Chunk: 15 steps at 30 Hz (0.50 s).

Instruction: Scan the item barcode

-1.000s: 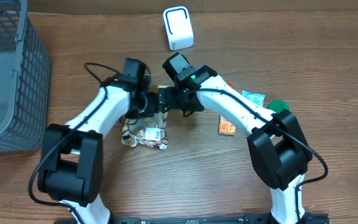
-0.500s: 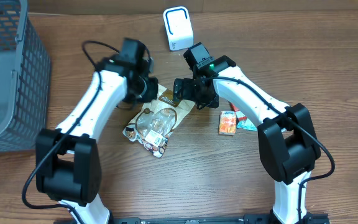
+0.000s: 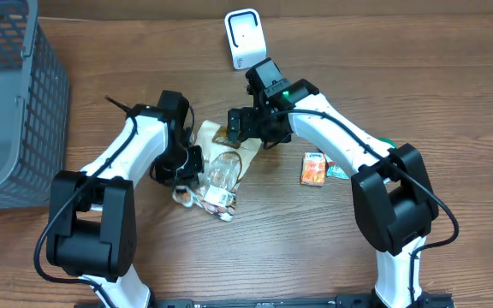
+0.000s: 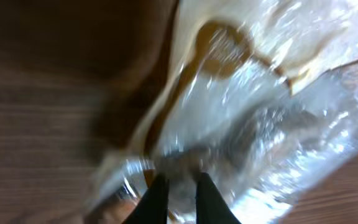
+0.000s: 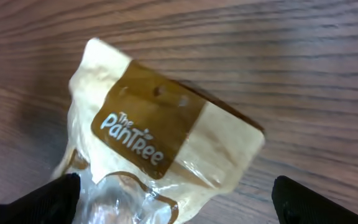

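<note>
While the snack bag (image 3: 219,167) lies on the worktop (image 3: 332,257) between the two arms, I can see my left claw (image 3: 185,167) down at its lower left edge. From the left wrist camera that claw (image 4: 177,182) is narrow. Its dark fingers (image 4: 156,200) are drawn close together, with crumpled clear film beneath their tips. That view is badly blurred, so I can't make out any print on the plastic there.

Overhead, the bag runs at a slant. Its tan and brown header end points up the worktop, and its clear body trails down toward the left arm. A small white label (image 3: 216,196) shows near the lower end, too small for me to read.

My right claw (image 3: 236,127) hangs over the header end with its fingers spread wide, gripping nothing. On its wrist camera the claw (image 5: 176,183) shows only as two black tips in the bottom corners. The header sits between them in plain view, with "The PanTree" printed in white on the brown band.

Farther up the worktop, beyond the bag and apart from it, stands the white scanner (image 3: 245,38). A grey mesh basket (image 3: 45,94) fills the far left. On the right, an orange box (image 3: 313,168) lies beside the right arm, and a teal packet (image 3: 337,172) next to it is partly hidden under that arm.
</note>
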{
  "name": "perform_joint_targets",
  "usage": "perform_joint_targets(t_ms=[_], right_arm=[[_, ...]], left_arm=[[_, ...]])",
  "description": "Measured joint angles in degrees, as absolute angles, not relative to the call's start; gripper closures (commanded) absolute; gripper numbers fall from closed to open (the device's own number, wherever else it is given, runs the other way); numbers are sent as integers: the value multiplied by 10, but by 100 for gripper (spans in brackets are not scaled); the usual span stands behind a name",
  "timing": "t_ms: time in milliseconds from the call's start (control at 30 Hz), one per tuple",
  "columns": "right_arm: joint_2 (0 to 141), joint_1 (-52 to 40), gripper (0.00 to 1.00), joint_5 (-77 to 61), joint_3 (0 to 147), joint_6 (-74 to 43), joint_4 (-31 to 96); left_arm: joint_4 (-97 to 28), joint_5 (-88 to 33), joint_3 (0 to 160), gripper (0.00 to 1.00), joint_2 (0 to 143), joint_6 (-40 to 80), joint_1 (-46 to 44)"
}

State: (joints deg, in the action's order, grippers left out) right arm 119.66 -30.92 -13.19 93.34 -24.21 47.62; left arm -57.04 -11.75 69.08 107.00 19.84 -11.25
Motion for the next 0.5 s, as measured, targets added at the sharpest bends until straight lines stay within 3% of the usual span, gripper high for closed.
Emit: perform_joint_targets(t_ms=[200,500], right_arm=[[1197,-336,0,-111,933,-207,467],[1197,-345,0,-84,933,-201,489]], left_arm=[[-565,-117,676,84,1070,200,-112],[-502,-73,675,89,1070,200,-112]])
